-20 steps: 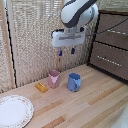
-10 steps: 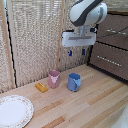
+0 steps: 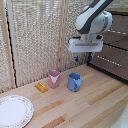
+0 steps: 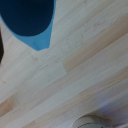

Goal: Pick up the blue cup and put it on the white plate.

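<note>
- Since the earlier frame, we see the arm carried toward the exterior view's right; cups and plate unmoved.
- Gripper hangs above the blue cup; finger spacing: wide open.
- Step: approach. Next we must descend, grasp, then cross to the white plate, well apart, past the pink cup.

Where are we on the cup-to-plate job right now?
Nothing is finished yet. The blue cup stands on the wooden table beside the pink cup, and the white plate at the exterior view's left holds nothing. In hand: the tool hangs above the blue cup, apart from it, gripping nothing; it is open. Left: descend, grasp, lift, carry to the plate.
</note>
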{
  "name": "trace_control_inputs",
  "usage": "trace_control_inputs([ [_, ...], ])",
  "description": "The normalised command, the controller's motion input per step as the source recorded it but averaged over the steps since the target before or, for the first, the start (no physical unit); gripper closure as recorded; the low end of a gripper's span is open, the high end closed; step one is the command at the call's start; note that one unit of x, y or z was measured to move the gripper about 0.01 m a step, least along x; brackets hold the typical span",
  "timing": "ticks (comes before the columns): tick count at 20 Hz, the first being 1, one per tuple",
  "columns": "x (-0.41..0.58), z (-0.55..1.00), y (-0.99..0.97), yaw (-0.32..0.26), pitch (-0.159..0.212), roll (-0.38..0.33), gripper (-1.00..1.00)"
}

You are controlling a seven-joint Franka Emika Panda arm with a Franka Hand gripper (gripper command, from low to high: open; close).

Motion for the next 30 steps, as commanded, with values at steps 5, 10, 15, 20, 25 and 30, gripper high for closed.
trace_control_inputs([
  [5, -0.126, -0.33, 0.14, -0.006, 0.000, -0.079, -1.00],
  [10, -0.003, -0.39, 0.21, 0.005, -0.053, -0.094, -1.00],
  [15, 0.000, -0.50, 0.11, 0.016, -0.062, -0.085, -1.00],
  [20, 0.001, -0.48, 0.07, 0.027, -0.016, -0.089, -1.00],
  [25, -0.011, -0.24, 0.15, 0.000, 0.028, -0.096, 1.00],
  [30, -0.027, -0.02, 0.09, 0.000, 0.001, -0.026, 1.00],
])
